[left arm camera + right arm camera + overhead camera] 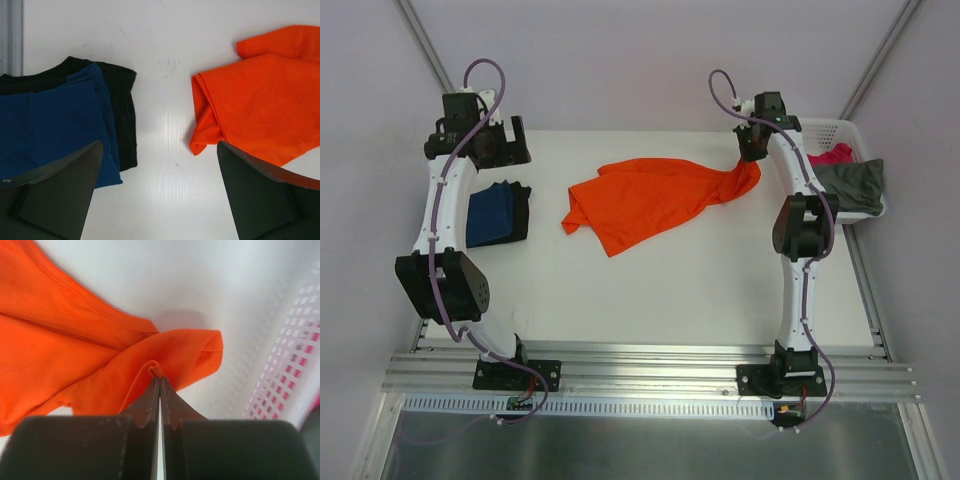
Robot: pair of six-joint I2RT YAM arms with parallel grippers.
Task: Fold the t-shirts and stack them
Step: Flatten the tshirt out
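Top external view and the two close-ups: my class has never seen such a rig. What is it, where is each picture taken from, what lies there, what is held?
Two robot arms stand at a white table. One picture looks down from above; the others come from each wrist's camera. The right end effector is shut, pinching the crumpled bright orange cloth t-shirt. The left end effector is open, empty, near a folded navy blue t-shirt. A white lattice plastic basket holds magenta pink cloth and grey-olive cloth.
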